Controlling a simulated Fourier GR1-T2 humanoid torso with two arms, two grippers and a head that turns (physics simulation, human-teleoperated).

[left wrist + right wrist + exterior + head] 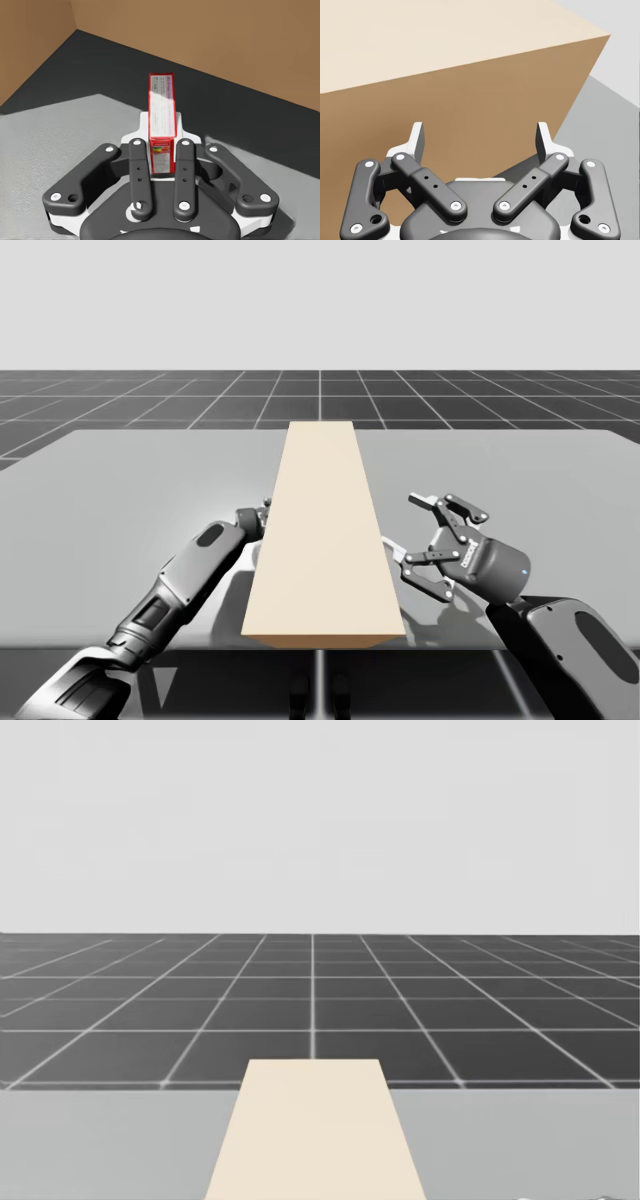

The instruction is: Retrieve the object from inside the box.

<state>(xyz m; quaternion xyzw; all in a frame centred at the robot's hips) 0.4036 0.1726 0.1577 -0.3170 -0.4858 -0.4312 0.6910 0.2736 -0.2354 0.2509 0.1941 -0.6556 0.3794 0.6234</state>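
Left gripper (161, 146), extended into the tan box (325, 530), clamps the red carton (162, 107); right gripper (480, 135) faces the box wall, fingers spread.

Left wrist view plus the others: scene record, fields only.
table: grey table
container: long tan box lying along the table's middle
left gripper: left gripper shut on the red box, at the tan box's left side
object: thin red box, upright between the left fingers, brown walls and dark floor ahead of it
right gripper: right gripper open, holding nothing, facing the tan box's right side
object out of the box: no
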